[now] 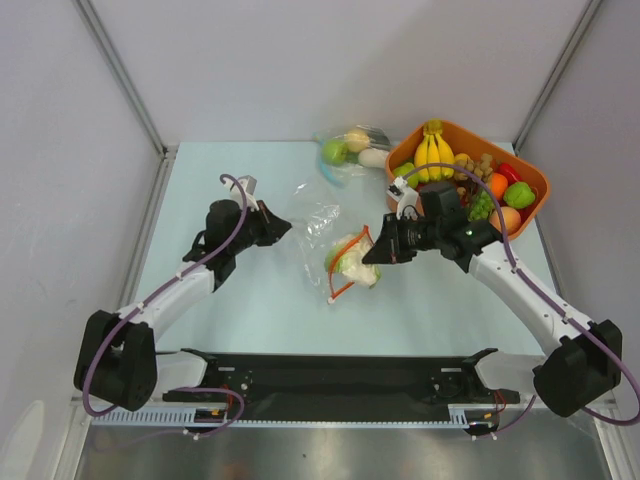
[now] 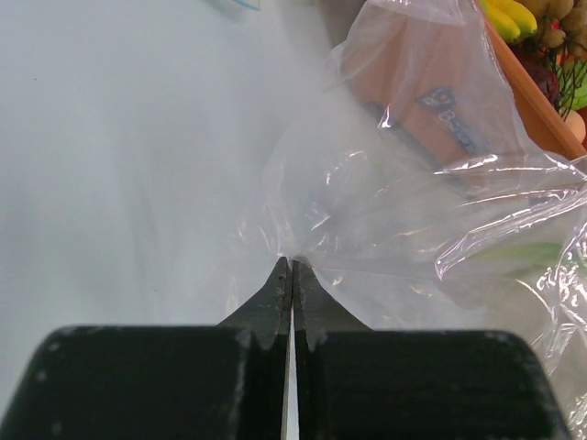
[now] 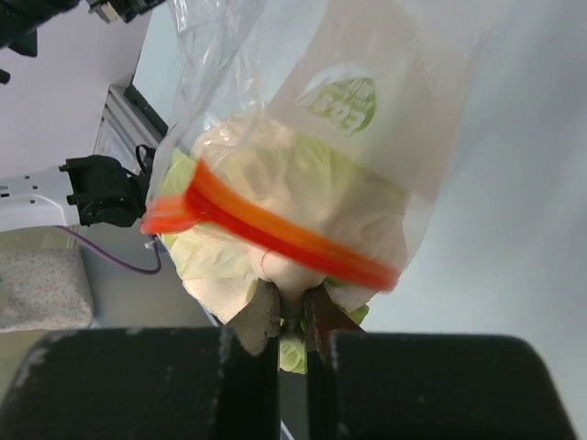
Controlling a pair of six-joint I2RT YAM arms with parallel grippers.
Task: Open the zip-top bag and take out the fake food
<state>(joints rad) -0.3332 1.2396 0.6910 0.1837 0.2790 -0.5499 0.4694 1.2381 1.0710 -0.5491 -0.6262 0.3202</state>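
1. The bag (image 1: 312, 218) is held above the desk (image 1: 260, 300), to the left of the orange bin (image 1: 535, 190). The end of the bag farthest from the bin is pinched by the left tool (image 1: 283, 228), whose fingers are pressed together on the film.
2. The right tool (image 1: 370, 252), between the bag and the bin, is closed on the cauliflower (image 1: 352, 264). Part of it is seen outside the mouth, with the red strip (image 1: 340, 290) lying across it.
3. The bag is judged very light, thin, soft and slippery. A gathered fold or the stiffer strip should be taken, not flat film.
4. The cauliflower is judged light, hard and not fragile. The leafy base is a good place to hold it, though it may catch on the strip.
5. The desk is pale and smooth, so little friction is expected and an unheld bag would slide.
6. A second bag (image 1: 352, 148) lies just left of the bin's far corner. White walls are seen on three sides, so a pull toward the bin is better kept short.
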